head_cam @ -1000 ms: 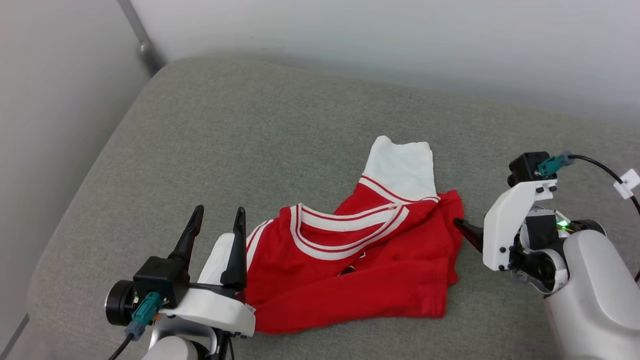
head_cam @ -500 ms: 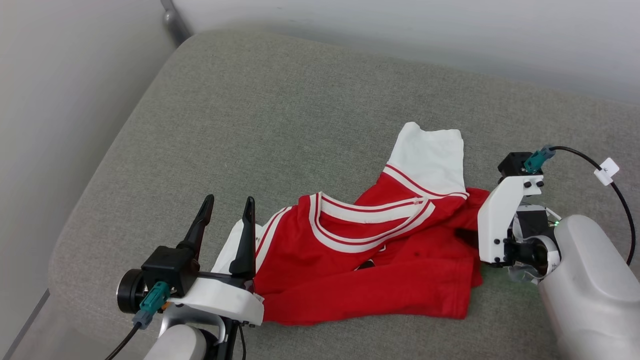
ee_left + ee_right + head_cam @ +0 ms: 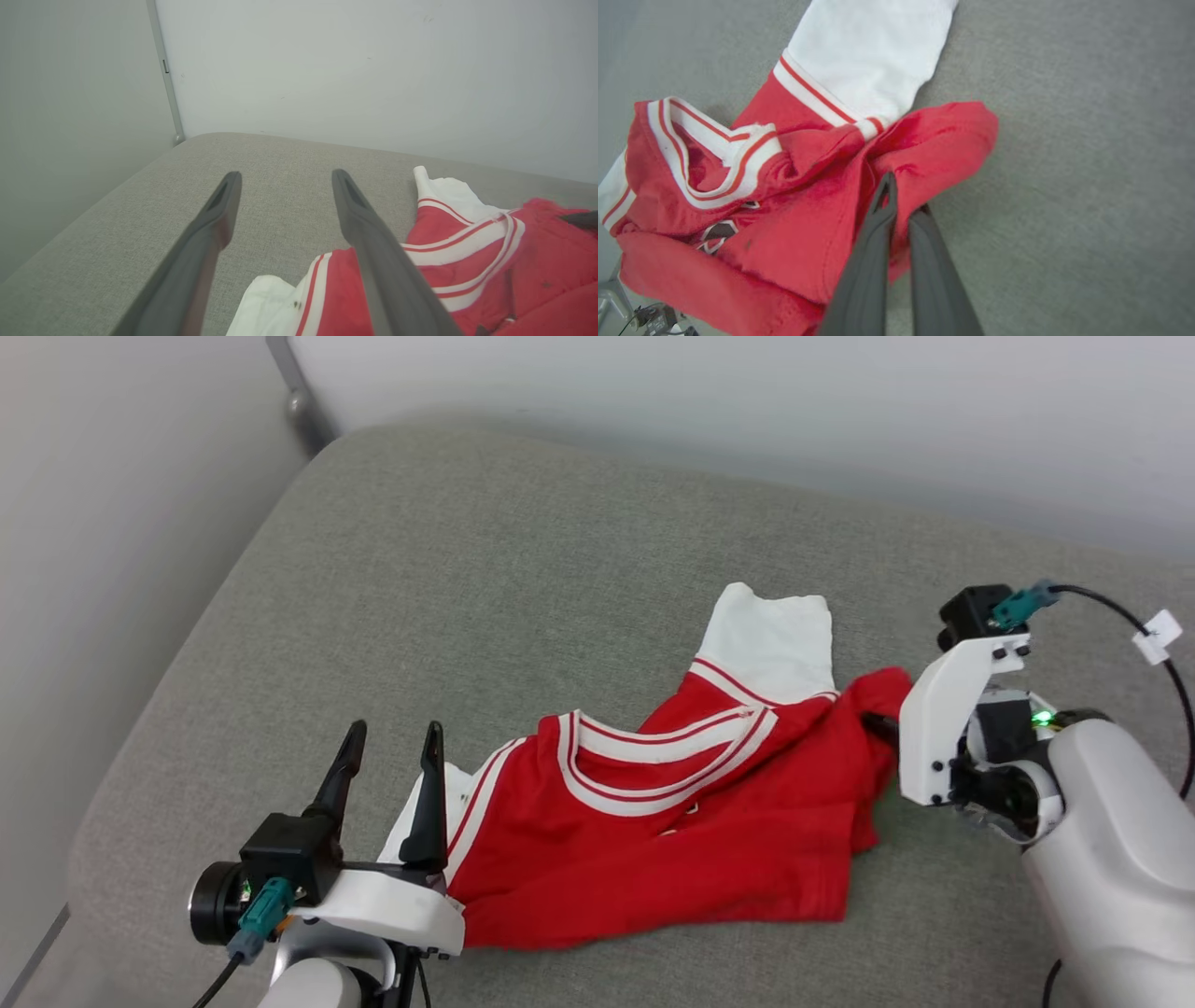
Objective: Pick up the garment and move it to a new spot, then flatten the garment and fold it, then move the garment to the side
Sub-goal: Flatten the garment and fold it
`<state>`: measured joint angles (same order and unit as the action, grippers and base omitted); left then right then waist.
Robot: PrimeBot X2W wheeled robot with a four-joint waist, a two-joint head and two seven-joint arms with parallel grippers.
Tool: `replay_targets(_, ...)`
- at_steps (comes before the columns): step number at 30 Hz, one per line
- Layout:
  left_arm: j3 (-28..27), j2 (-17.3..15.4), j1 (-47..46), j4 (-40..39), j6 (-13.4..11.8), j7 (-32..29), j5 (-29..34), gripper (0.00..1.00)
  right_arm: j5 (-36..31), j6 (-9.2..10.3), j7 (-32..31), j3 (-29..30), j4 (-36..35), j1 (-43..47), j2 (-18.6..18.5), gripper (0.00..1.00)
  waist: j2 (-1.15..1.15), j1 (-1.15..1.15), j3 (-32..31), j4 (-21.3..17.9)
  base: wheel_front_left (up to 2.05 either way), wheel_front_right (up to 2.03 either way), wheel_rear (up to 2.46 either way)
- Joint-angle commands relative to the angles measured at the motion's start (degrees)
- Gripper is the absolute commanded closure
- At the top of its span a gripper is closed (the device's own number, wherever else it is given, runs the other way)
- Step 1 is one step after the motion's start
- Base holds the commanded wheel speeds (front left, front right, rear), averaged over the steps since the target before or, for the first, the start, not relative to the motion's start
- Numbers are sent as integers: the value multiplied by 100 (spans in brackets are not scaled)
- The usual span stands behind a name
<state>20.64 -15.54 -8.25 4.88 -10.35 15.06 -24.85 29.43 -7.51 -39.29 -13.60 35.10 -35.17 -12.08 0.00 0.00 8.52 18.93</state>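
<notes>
Left gripper (image 3: 396,735) at lower left, fingers parted and pointing upward, right gripper (image 3: 906,195) at right, fingers pinched together on the garment (image 3: 653,840) edge, pale right forearm angled inward.

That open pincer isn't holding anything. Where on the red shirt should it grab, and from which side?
Probably the white sleeve at the left end of the shirt. It lies loose and flat on the grey cushion right beside the open left pincer, so a low approach from the shirt's left edge looks shortest. The right pincer is shut on red fabric at the opposite edge.
</notes>
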Motion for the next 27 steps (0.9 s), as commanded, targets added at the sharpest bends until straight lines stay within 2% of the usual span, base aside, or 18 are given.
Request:
replay_targets(1, -16, -10, 20, -21, -13, 15, 28, 0, 32, 4, 27, 1, -45, 12, -43, 100, 0, 0, -74, -95, 0, 0, 0)
replay_targets(7, -80, -135, 219, -71, -83, -16, 29, 0, -4, 4, 179, 464, -1006, 632, -545, 100, 0, 0, -278, -528, 0, 0, 0)
replay_targets(12, -150, -256, 389, -210, -183, -105, 8, 0, -281, 4, -41, 1260, -2025, 1644, -535, 100, 0, 0, -403, -971, 0, 0, 0)
replay_targets(16, -167, -327, 497, -299, -239, -187, -9, 0, -582, 4, -315, 2005, -2881, 2634, -175, 100, 0, 0, -484, -1284, 0, 0, 0)
replay_targets(20, -190, -396, 581, -402, -290, -273, -21, 0, -893, 4, -576, 2663, -3630, 3665, 452, 100, 0, 0, -536, -1516, 0, 0, 0)
replay_targets(25, -199, -457, 651, -466, -332, -349, -43, 0, -1002, 4, -583, 3009, -3901, 4667, 860, 100, 0, 0, -589, -1678, 0, 0, 0)
replay_targets(26, -197, -466, 672, -477, -346, -367, -51, 0, -999, 4, -506, 3052, -3886, 4773, 887, 79, 0, 0, -596, -1701, 0, 0, 0)
replay_targets(27, -199, -475, 685, -486, -355, -370, -59, 0, -1021, 4, -434, 3055, -3853, 4863, 905, 29, 0, 0, -603, -1720, 0, 0, 0)
